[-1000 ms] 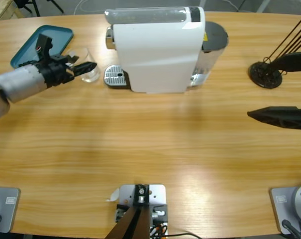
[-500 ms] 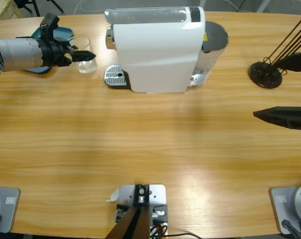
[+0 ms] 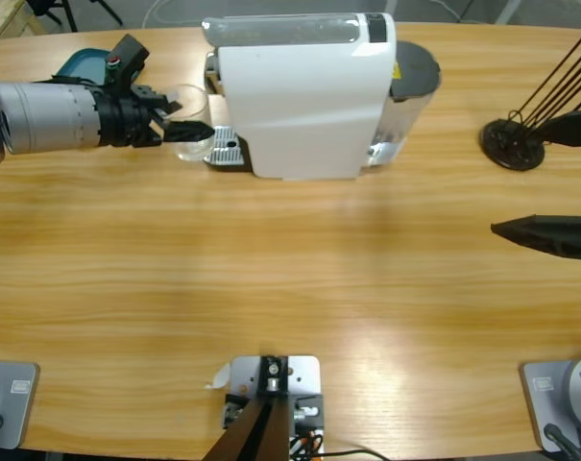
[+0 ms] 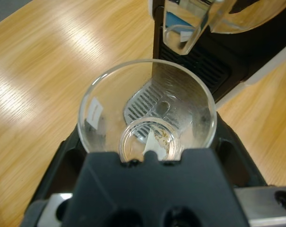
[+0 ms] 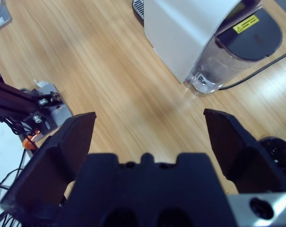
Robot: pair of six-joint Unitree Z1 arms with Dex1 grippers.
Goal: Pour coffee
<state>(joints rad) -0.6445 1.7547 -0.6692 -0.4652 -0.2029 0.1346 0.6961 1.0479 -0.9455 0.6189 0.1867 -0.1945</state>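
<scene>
A clear empty glass (image 3: 191, 136) is held in my left gripper (image 3: 186, 131), which is shut on it at the left edge of the silver drip tray (image 3: 229, 146). The white coffee machine (image 3: 300, 96) stands just right of the glass. In the left wrist view I look down into the glass (image 4: 147, 106), held between the two jaws of the gripper (image 4: 150, 151), with the drip grate (image 4: 139, 101) showing behind it under the machine's front (image 4: 213, 61). My right gripper (image 3: 517, 179) hangs open at the table's right edge, and in its own view (image 5: 150, 127) nothing is between its jaws.
A teal tray (image 3: 84, 61) lies at the back left, partly under the left arm. A black stand with thin rods (image 3: 513, 142) sits at the back right. The machine's dark water tank (image 5: 244, 35) and its cable face the right arm.
My left gripper has carried the glass to the right, from beside the teal tray to the drip tray's edge. The right gripper has drifted slightly towards the right edge.
</scene>
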